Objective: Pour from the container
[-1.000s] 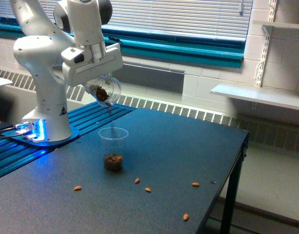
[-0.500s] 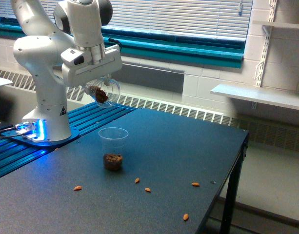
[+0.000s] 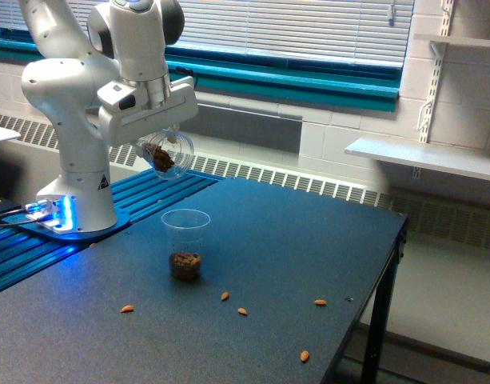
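Note:
The container (image 3: 170, 154), a small clear rounded glass vessel, hangs tilted under the white arm in the exterior view, with brown almonds still inside it. My gripper (image 3: 161, 141) is shut on the container, above and slightly to the exterior view's left of a clear ridged plastic cup (image 3: 185, 243). That cup stands upright on the dark table (image 3: 292, 256) with a layer of almonds at its bottom. The fingers are mostly hidden behind the glass.
Several loose almonds (image 3: 242, 311) lie scattered on the table in front of and to the right of the cup. The arm's white base (image 3: 77, 200) stands on a blue slatted platform at the left. The table's edge (image 3: 392, 248) drops off at the right.
The gripper and container have drifted slightly to the exterior view's left, and the container is tipped back a little. No almonds are falling now.

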{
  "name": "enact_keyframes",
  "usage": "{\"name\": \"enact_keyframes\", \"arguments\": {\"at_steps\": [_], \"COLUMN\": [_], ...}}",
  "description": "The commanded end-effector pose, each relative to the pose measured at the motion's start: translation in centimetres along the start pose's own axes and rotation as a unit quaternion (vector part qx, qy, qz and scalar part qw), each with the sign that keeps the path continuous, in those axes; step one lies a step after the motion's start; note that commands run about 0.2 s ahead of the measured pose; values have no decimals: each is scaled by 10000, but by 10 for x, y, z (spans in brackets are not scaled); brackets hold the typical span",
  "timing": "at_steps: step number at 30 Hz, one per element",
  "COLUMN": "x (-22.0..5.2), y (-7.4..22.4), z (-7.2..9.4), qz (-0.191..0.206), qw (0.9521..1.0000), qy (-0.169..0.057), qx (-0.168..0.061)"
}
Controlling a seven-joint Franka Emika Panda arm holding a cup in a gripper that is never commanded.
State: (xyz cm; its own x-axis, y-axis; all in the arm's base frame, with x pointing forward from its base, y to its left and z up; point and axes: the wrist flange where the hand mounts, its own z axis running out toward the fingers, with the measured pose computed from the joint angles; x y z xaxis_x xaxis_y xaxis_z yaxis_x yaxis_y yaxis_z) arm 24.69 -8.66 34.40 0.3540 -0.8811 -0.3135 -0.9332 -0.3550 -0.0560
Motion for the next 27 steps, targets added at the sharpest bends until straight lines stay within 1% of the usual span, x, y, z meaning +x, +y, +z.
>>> {"name": "enact_keyframes", "arguments": {"at_steps": [1, 11, 27], "x": [2, 4, 17], "y": [10, 11, 5], "z": [16, 21, 22], "qz": [-31, -81, -70], "qw": [9997, 9995, 9994], "qy": [-141, -198, -187], "qx": [-185, -235, -298]}}
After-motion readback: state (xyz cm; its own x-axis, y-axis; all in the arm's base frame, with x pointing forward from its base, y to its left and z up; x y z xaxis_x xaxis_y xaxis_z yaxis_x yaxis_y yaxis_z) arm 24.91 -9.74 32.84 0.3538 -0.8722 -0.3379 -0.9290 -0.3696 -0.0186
